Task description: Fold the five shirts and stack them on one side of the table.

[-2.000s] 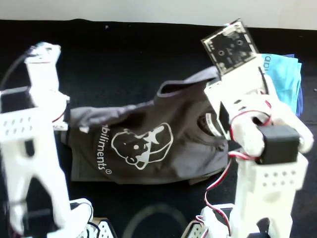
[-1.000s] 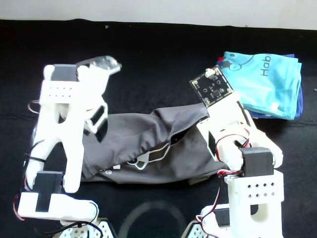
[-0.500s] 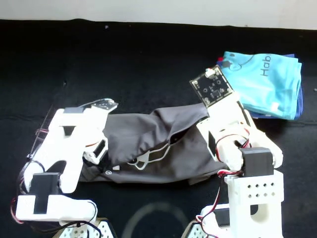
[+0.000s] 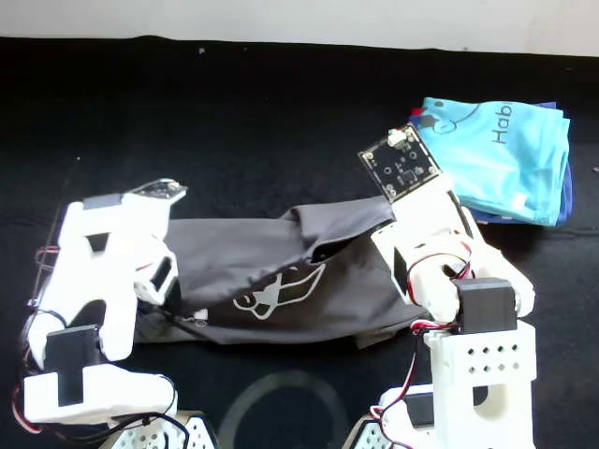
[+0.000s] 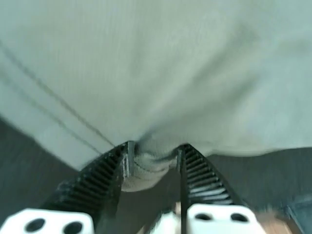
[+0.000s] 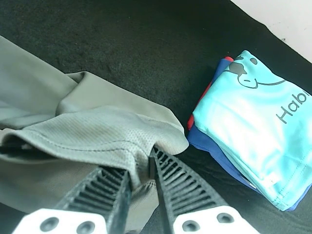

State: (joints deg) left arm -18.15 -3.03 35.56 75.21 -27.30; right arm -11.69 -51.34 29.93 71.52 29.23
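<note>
Black table cloth showing broadly along the far side, grey shirt stretched across the near middle, its ends between the part-open fingers of the left gripper and clamped in the closed-down right gripper, folded stack nearby at the table's right edge.

A matte black cloth-covered table top stretches ahead of the right gripper and out to both its sides, finely textured and evenly lit. Well beyond that gripper the cloth ends in a straight edge against a plain off-white strip, wall or floor I cannot tell. Behind the gripper, near the table's front edge, a faint pale ring marks the cloth
</note>
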